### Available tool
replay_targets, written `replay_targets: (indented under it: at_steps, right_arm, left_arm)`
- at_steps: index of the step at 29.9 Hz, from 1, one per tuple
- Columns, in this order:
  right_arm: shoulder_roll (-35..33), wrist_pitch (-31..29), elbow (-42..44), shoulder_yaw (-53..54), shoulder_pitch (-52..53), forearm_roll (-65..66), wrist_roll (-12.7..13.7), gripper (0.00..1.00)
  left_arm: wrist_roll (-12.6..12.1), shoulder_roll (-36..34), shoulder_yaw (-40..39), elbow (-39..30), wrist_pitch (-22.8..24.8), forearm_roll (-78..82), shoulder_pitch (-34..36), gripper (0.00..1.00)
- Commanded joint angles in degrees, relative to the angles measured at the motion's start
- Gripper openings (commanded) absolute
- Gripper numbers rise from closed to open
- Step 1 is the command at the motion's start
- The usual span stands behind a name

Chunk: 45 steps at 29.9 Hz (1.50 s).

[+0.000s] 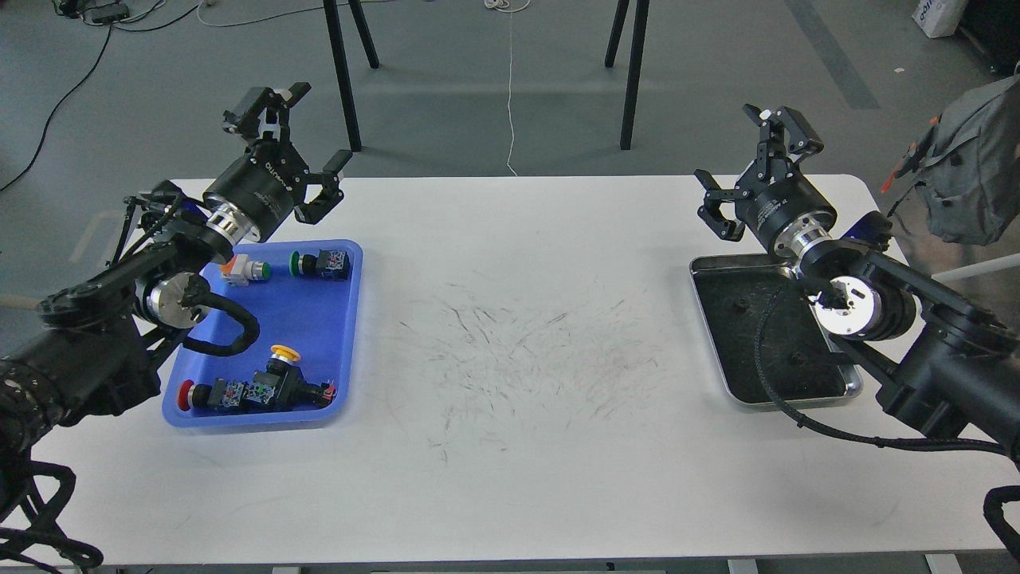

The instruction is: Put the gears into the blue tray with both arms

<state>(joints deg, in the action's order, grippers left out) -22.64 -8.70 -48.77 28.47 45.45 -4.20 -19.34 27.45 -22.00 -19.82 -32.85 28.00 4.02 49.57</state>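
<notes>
step: pick not started; both grippers raised and empty, no gear in the blue tray (335,335) that I can see
gears: in the silver tray (705,299) on the right side of the tabletop (518,319); only faint dark bumps show on its dark floor, e.g. one near the far-left part (741,304). Count unclear
blue tray: left side of the tabletop, well apart from the silver tray; already holds push-button switches (323,263) with green, yellow and red caps
left gripper (307,135): fingers spread wide, holding nothing, above the far edge of the blue tray
right gripper (753,167): fingers spread, holding nothing, above the far edge of the silver tray
arm pose: both forearms slope up and away from me, wrists tipped so the grippers point up-far, not at the trays
how to do it well: tip the right wrist down to vertical over one gear, narrow the opening first since the parts are tiny, pinch across the teeth, lift clear of the rim
drop zone: bare blue floor in the middle, between the switch clusters
risk: black gears on dark floor, easy to miss or grab two
</notes>
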Motion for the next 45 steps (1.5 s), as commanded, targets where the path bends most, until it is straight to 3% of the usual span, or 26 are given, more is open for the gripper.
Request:
replay_targets:
  at_steps: [1, 45]
  right_arm:
    - [-0.12, 0.00, -0.18, -0.17, -0.09, -0.02, 0.00, 0.99]
    - [-1.88, 0.26, -1.41, 0.71, -1.15, -0.11, 0.18, 0.99]
  left_arm:
    - [0.33, -0.06, -0.04, -0.02, 0.00, -0.06, -0.35, 1.00]
    - [0.55, 0.38, 0.14, 0.59, 0.00, 0.47, 0.27, 1.00]
